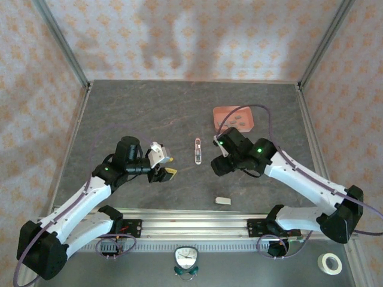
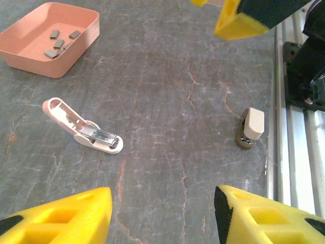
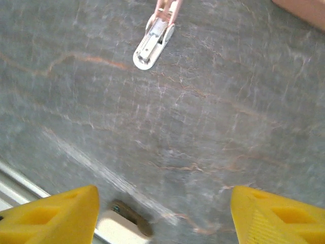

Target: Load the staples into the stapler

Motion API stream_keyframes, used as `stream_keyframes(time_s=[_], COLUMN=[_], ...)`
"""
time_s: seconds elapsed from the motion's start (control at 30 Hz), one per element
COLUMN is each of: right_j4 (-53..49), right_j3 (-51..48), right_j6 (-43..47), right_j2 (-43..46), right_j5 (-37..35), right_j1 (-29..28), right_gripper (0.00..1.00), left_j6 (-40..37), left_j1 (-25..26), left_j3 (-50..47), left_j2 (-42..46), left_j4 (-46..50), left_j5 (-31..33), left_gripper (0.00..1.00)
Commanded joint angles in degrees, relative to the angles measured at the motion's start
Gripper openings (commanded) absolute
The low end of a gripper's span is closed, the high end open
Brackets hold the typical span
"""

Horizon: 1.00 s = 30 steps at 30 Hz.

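Grey veined stone is spread across the worktop [image 1: 131, 113], which is bounded by an aluminium rail [image 1: 191, 226] along the bottom of the overhead frame and by patterned walls on the other sides. The stapler [image 1: 198, 150] is laid open at mid-frame, with bare surface all around it. The staples [image 2: 61, 41] are kept in the pink tray [image 2: 78, 48], at the upper left of the left wrist view, well apart from the stapler. The left hand [image 2: 162, 218] is held open, with nothing between its yellow fingers [image 2: 56, 218]. The right hand [image 3: 162, 218] is likewise spread open and empty. A small beige object [image 3: 119, 226] is seen low in its view, near the rail.
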<state>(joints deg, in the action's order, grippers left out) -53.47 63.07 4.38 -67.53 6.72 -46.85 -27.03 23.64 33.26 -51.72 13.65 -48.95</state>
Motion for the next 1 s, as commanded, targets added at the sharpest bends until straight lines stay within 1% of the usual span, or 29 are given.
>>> stream_keyframes(time_s=[0.0,0.07,0.17,0.27,0.37,0.57,0.7,0.8,0.97], right_j4=[-2.7,-3.2,-2.9,-0.3,2.2,4.9,6.1,6.4,8.4], right_j3=[-1.9,-3.2,-5.1,-9.3,-13.0,-16.1,-18.4,-19.4,-20.1], right_j6=[24.4,28.9,33.6,39.7,43.9,46.7,48.6,49.4,48.9], right_j2=[2.8,2.4,0.9,1.0,1.3,0.0,0.0,0.0,-2.3], right_j5=[1.5,3.3,6.3,7.8,7.2,6.6,5.9,7.2,7.9], right_j1=[-0.4,-0.5,-1.1,-3.5,-5.6,-6.5,-8.9,-10.2,-10.5], right_gripper=[0.71,0.73,0.72,0.69,0.66,0.66,0.66,0.66,0.66], left_j6=[-8.4,-10.3,-12.0,-13.5,-15.8,-17.1,-17.1,-16.9,-16.5], left_j1=[0.6,1.0,1.5,1.8,2.1,2.3,2.4,2.6,2.6], left_j3=[-0.5,-0.6,-1.7,-3.1,-3.9,-5.0,-4.9,-5.0,-5.0], left_j2=[0.5,0.3,0.9,2.0,3.1,3.7,3.2,3.2,3.0], left_j4=[3.3,3.9,3.6,2.8,3.7,2.9,3.1,2.9,2.5], left_j5=[1.5,1.9,1.4,1.3,0.8,-0.1,-0.3,-0.4,-0.4], left_gripper=[0.58,0.59,0.61,0.61,0.61,0.61,0.61,0.61,0.61])
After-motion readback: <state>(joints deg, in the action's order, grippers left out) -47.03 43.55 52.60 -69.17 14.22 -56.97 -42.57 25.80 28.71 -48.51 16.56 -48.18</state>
